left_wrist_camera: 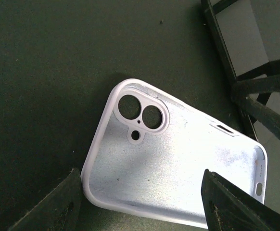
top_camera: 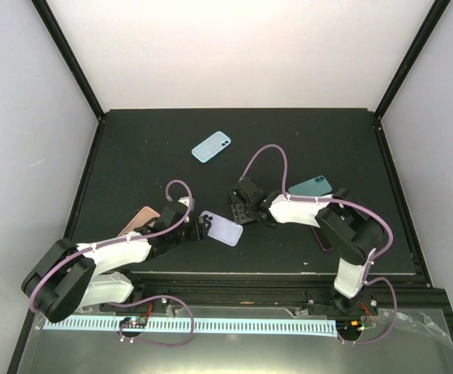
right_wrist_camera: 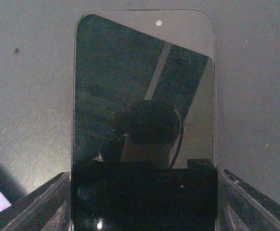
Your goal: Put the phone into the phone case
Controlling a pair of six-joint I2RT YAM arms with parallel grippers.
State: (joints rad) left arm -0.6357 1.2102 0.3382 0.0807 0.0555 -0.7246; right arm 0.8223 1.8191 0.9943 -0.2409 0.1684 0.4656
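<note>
The phone case [left_wrist_camera: 178,163] is pale lilac and lies open side up on the dark mat, its camera holes at the upper left. My left gripper [left_wrist_camera: 141,173] is open over the case's near long edge. The left finger [left_wrist_camera: 58,202] touches a corner and the right finger [left_wrist_camera: 231,207] overlaps the rim. From above, the case [top_camera: 223,230] sits between both arms, with the left gripper [top_camera: 198,225] at its left end. The black phone [right_wrist_camera: 142,86], screen up, is held at its near end, with my right gripper [right_wrist_camera: 144,185] shut on both its side edges. The top view shows that gripper [top_camera: 239,205] just right of the case.
A light blue phone [top_camera: 211,146] lies farther back on the mat. A teal one [top_camera: 310,185] rests by the right arm, a pink one [top_camera: 138,220] by the left arm, and a dark reddish one [top_camera: 322,238] under the right elbow. A raised black frame [top_camera: 395,195] borders the mat.
</note>
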